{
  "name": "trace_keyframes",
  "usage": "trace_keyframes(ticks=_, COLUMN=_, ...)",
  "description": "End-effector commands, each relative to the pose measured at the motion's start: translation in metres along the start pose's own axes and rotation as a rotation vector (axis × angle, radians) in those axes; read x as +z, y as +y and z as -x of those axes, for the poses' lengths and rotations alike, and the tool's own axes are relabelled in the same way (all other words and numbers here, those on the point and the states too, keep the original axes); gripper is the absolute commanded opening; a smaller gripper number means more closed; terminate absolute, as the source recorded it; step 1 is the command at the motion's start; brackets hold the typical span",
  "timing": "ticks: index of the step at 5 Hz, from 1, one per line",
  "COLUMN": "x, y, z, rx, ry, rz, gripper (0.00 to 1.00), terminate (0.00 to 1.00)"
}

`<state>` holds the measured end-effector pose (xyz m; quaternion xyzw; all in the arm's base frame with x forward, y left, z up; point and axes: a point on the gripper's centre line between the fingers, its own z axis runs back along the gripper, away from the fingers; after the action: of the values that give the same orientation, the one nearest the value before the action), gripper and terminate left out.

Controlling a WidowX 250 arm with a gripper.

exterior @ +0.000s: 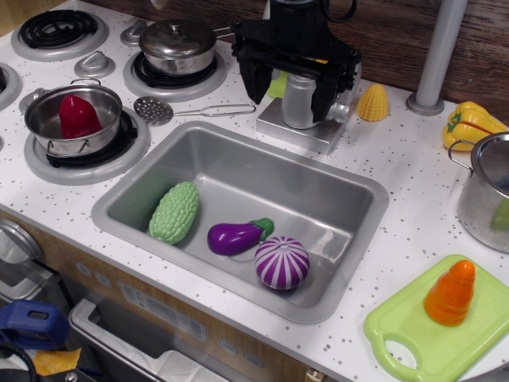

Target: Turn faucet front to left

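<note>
The grey faucet [298, 102] stands on its square base plate [280, 127] behind the sink. Its stout body shows between my fingers. Its spout pipe is hidden behind my gripper, and only a bit of the side lever [347, 102] shows at the right. My black gripper [289, 107] hangs over the faucet from above, open. One finger [256, 83] is left of the body and the other [322, 102] is right of it. I cannot tell if the fingers touch the body.
The sink [358, 231] holds a green gourd [175, 212], an eggplant [235, 236] and a purple onion [281, 262]. A lidded pot [176, 44], a slotted spoon [155, 110] and a pot with a red vegetable [73, 119] are at the left. A corn [372, 103], a grey pole [433, 60], a yellow pepper [469, 123], a steel pot [487, 191] and a cutting board [413, 342] with a carrot [451, 293] are at the right.
</note>
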<state>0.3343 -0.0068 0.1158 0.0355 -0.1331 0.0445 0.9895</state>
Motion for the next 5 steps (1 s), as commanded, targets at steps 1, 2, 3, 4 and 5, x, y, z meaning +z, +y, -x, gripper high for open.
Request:
trace_keyframes(ticks=1, x=0.010, y=-0.003, z=-0.022, rx=-0.046, ry=-0.069, rz=0.010, gripper=1.00, terminate=0.00)
trace_keyframes(ticks=2, x=0.009, y=-0.001, z=-0.028, rx=-0.064, ry=-0.070, rz=0.005, gripper=1.00, terminate=0.00)
trace_keyframes(ticks=3, x=0.008, y=0.014, z=-0.036, rx=-0.104, ry=-0.066, rz=-0.014, gripper=1.00, terminate=0.00)
trace_keyframes(ticks=4, x=0.007, y=0.028, z=-0.037, rx=-0.134, ry=-0.075, rz=-0.041, gripper=1.00, terminate=0.00)
trace_keyframes(ticks=5, x=0.005, y=0.040, z=-0.035, rx=-0.153, ry=-0.078, rz=-0.062, gripper=1.00, terminate=0.00)
